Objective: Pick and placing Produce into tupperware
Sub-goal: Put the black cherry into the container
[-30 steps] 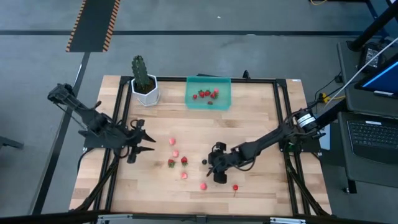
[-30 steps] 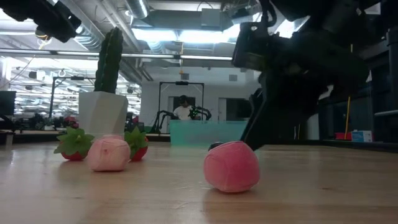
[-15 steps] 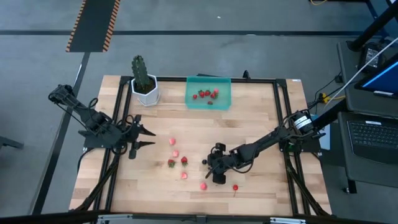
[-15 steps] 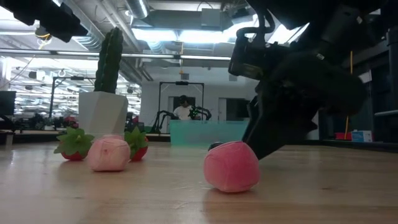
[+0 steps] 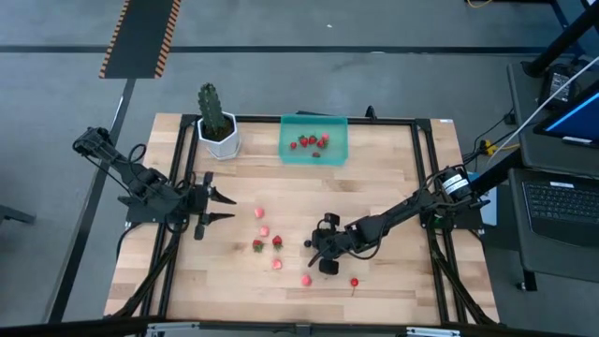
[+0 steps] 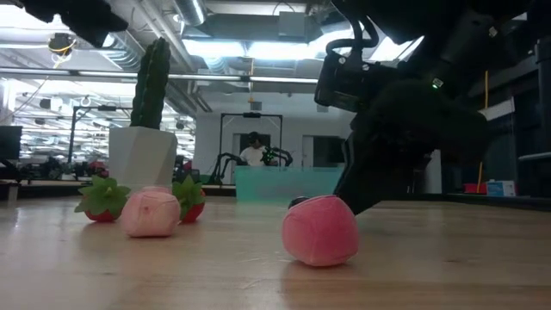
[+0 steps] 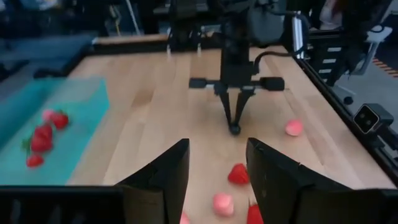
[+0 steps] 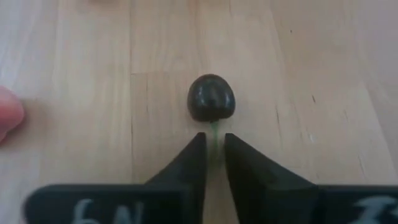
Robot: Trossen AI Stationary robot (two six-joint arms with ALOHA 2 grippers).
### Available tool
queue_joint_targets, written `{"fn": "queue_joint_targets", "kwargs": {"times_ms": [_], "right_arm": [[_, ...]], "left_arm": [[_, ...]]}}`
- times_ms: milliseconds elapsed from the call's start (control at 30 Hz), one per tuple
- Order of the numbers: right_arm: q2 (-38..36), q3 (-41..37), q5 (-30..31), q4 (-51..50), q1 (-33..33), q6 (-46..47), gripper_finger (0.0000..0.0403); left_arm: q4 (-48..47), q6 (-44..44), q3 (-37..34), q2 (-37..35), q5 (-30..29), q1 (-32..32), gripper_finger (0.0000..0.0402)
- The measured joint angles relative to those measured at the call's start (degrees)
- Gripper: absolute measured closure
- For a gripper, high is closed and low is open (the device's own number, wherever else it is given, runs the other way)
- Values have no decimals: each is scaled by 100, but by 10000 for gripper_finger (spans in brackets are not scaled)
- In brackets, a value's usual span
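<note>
The dark berry (image 8: 211, 98) lies on the wooden table (image 5: 374, 168) near its middle, just beyond my right gripper (image 8: 213, 144). That gripper reaches in low from the table's right and is closing on the berry's green stem. Several red and pink produce pieces (image 5: 277, 241) lie loose on the wood to the berry's left and near side. The teal tupperware (image 5: 290, 154) stands at the far edge with several red pieces (image 5: 309, 141) in it. My left gripper (image 5: 225, 208) hovers open at the table's left side, touching nothing. My right gripper has the dark berry's thin green stem (image 8: 214, 128) between its two fingertips. The fingers (image 7: 234, 118) slant down from the table's right and run along the stem. The berry's round body lies on the wood just past the tips.
A tall green cactus (image 5: 211, 105) in a white pot (image 5: 221, 140) stands at the far left, beside the tupperware. A pink piece (image 6: 320, 230) lies close to the near side of my right gripper. A black frame (image 5: 426, 159) runs round the table's edges.
My right gripper has edged a little toward the table's left, up to the dark berry, and stays low over the wood. The produce pieces lie where they were.
</note>
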Motion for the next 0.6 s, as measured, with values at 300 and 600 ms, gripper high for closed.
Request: {"fn": "queue_joint_targets", "kwargs": {"times_ms": [300, 600], "right_arm": [[0, -7, -6, -83, -1, 743, 398], [-450, -51, -145, -181, 3, 609, 401]], "left_arm": [[125, 352, 0, 2, 2, 1, 250], [125, 322, 0, 2, 9, 1, 250]]}}
